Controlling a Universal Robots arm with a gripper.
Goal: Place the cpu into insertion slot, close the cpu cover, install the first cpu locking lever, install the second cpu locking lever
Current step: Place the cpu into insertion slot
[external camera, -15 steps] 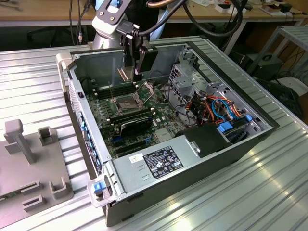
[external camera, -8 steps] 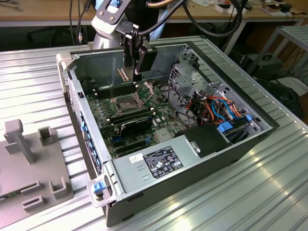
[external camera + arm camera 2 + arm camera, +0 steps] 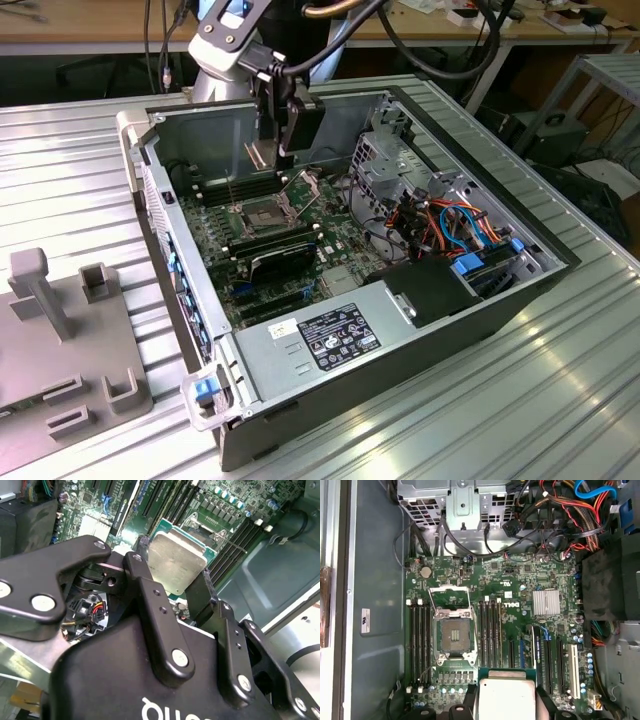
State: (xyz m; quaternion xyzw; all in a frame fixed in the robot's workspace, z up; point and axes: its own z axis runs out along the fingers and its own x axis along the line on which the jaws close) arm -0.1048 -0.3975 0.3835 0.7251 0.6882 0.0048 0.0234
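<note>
cpu [image 3: 179,555] clamped tight in the gripper [image 3: 175,567], held above the insertion slot [image 3: 454,635]
That slot is seen below and ahead of the gripper, so pins could get bent if the chip's lowered skewed.

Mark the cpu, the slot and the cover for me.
cpu [image 3: 177,562], second wrist view, middle of its metal top.
slot [image 3: 455,636], first wrist view, centre of its dark pin field.
cover [image 3: 449,588], first wrist view, frame bar farthest from the slot.
</note>
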